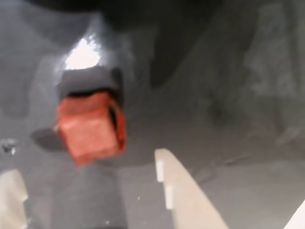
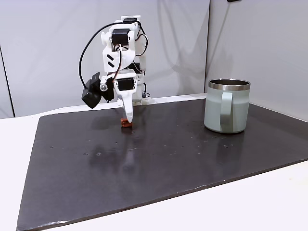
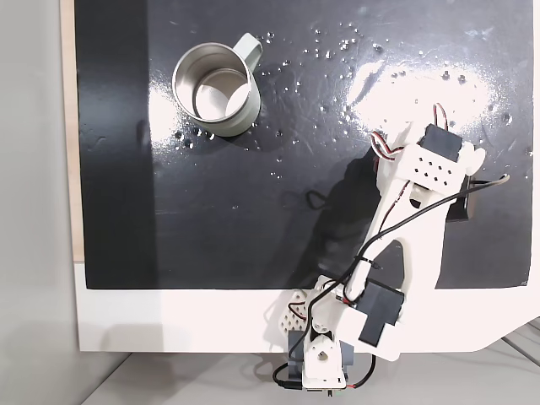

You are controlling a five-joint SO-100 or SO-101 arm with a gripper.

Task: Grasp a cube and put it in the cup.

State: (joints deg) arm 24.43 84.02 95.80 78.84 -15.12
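**While the arm hangs over the mat, your cube sits right at the fingertips**

With the arm bent down at the far side of the dark mat (image 2: 159, 159), your gripper (image 2: 126, 119) points straight at the surface in a fixed view, white fingers tapering to a narrow tip. Right under that tip sits the cube (image 2: 126, 123), a small reddish-brown block, and from this side it looks to be touching the mat. Whether the fingers are actually clamping it or just standing against it, you cannot tell from this angle.

Switch to the wrist view and the cube (image 1: 90, 128) is big and blurred, orange-red, tilted a little, with a dark shadow beside it on the grey surface. One pale finger (image 1: 183, 195) runs up from the bottom edge, clearly apart from the cube, with open mat between them. Another pale piece shows at the lower left corner. That reads as jaws spread, not closed on anything.

Your cup (image 2: 227, 106) stands upright, well off to the right of the gripper in that fixed view, handle facing the camera, steel rim bare. From above, in the other fixed view, the cup (image 3: 240, 114) sits near the top left of the mat (image 3: 211, 219) with its handle pointing up and right, and the arm (image 3: 405, 245) reaches in from the bottom edge, well apart from it
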